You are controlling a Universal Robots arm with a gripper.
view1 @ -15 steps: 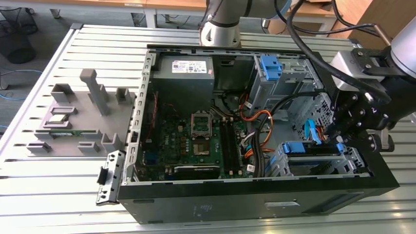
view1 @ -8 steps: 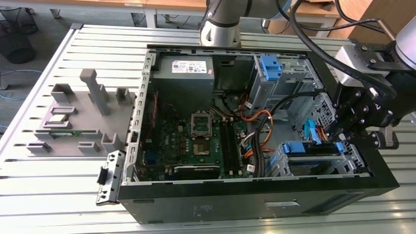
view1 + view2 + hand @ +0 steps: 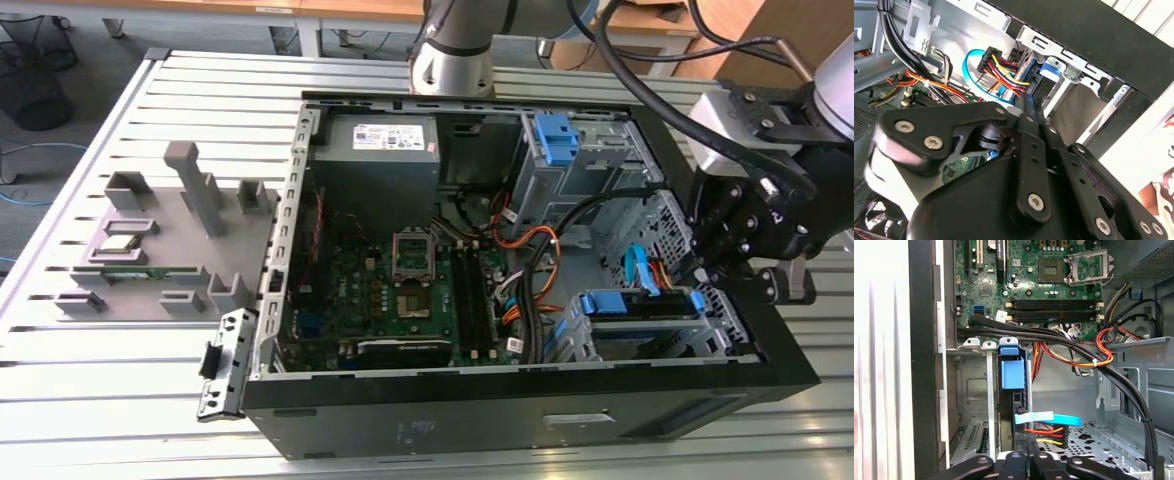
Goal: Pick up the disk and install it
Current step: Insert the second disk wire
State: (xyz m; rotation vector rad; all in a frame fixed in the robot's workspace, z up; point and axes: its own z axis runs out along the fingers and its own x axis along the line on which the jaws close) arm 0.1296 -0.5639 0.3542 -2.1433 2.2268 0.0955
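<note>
The disk (image 3: 638, 303) sits in the drive cage at the case's corner nearest the exterior view's lower right, its blue rails showing along the top. In the first wrist view the disk (image 3: 1013, 374) stands edge-on between metal cage walls, with a blue data cable and red, yellow and black power wires plugged in at its end. My gripper (image 3: 703, 268) hangs over that corner, shut, with nothing between its fingers. Both wrist views show the gripper's (image 3: 1026, 100) (image 3: 1026, 440) thin fingers pressed together, tips right at the cable plugs beside the disk.
The open computer case (image 3: 534, 395) lies on a slatted table (image 3: 134, 380). Inside are the motherboard (image 3: 414, 280), a grey power supply (image 3: 378, 150), an upper blue bracket (image 3: 554, 135) and thick black cables (image 3: 1054, 337). Grey fixtures (image 3: 160, 240) stand at the exterior view's left.
</note>
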